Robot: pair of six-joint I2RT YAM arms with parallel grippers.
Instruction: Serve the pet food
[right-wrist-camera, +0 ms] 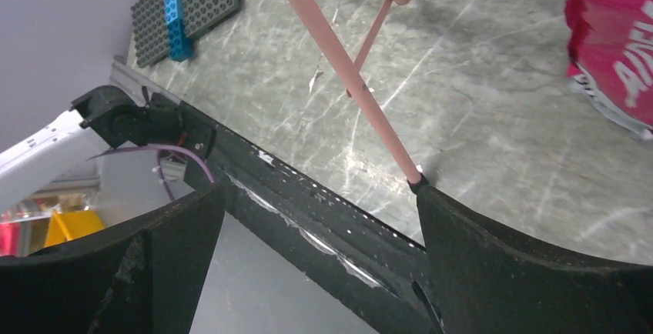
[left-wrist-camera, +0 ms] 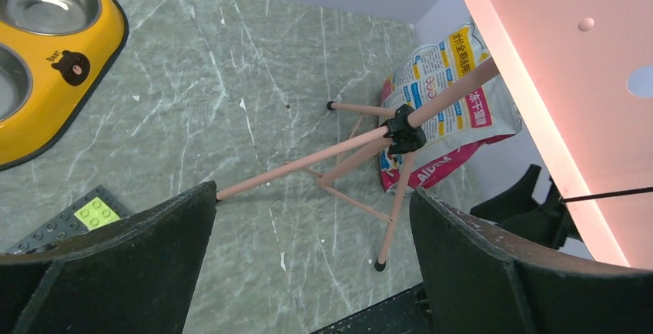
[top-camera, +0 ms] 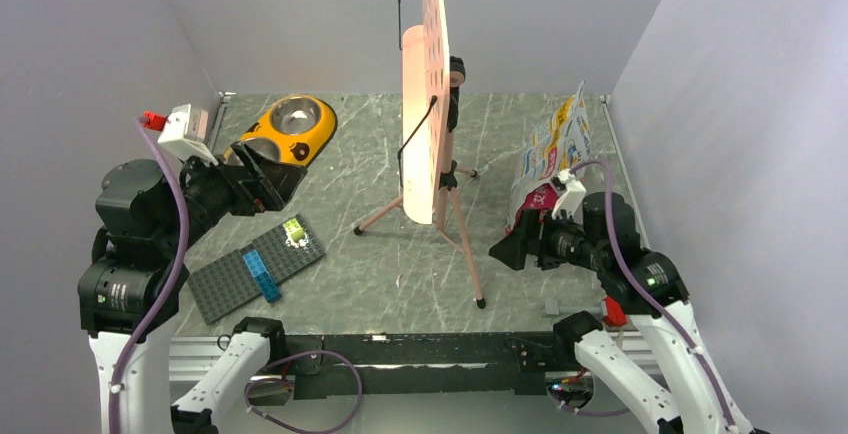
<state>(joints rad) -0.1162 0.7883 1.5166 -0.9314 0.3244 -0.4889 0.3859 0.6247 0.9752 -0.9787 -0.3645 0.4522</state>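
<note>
A bag of pet food shows in every view. The yellow double dish (top-camera: 300, 144) with steel bowls lies at the back left, its rim (left-wrist-camera: 92, 38) also in the left wrist view. The cartoon-printed bag (top-camera: 548, 154) stands at the right wall and appears again as the bag (left-wrist-camera: 447, 111) and the bag (right-wrist-camera: 616, 49). My left gripper (top-camera: 268, 176) hovers just in front of the dish, open and empty, with tripod legs in view between its fingers (left-wrist-camera: 312, 195). My right gripper (top-camera: 515, 244) hangs open and empty left of the bag, over the table.
A pink tripod (top-camera: 450, 204) holding a tall pink board (top-camera: 425, 84) stands mid-table between the arms; one leg (right-wrist-camera: 346, 72) ends near my right gripper. A grey brick baseplate (top-camera: 255, 269) with blue and green bricks lies front left.
</note>
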